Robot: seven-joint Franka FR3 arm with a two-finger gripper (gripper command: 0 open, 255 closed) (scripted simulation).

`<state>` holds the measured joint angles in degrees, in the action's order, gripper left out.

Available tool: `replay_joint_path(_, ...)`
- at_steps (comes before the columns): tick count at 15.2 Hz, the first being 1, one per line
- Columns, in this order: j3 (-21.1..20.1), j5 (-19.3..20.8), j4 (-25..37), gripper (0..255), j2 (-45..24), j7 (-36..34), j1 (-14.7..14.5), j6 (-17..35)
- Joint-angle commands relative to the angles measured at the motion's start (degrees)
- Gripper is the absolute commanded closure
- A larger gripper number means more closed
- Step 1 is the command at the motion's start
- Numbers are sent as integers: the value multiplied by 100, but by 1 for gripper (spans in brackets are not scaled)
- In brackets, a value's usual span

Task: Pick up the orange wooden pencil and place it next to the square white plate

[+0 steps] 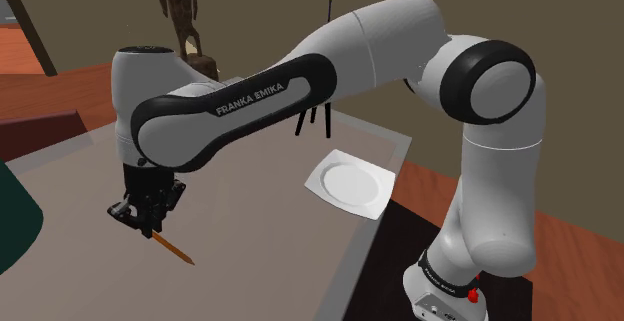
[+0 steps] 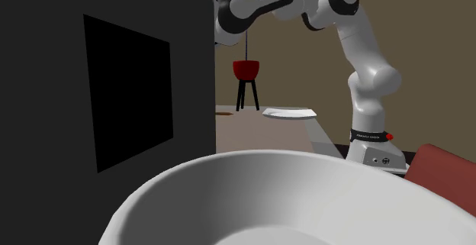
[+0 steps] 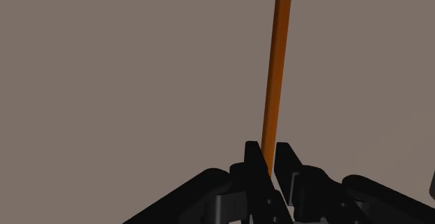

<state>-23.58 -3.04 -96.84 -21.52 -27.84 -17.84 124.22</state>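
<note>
An orange pencil is clasped at its upper end by the black gripper above the grey table and slanted down to the shoulder view's right, while a square white plate is seen well apart.

A grey-brown tabletop is set on a reddish floor; a brown wall and a red pot on black legs are seen far off.

One end of the pencil vanishes between the fingers; in the second exterior view, a white bowl overruns the bottom edge.
</note>
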Motion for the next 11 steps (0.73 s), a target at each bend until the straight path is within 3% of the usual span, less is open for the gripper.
replay_joint_path(1,-5,-9,99,255,37,-8,5,-135)
replay_joint_path(5,-18,-29,267,255,117,-27,12,-377)
replay_joint_path(11,-127,-768,-1622,255,1597,525,423,71)
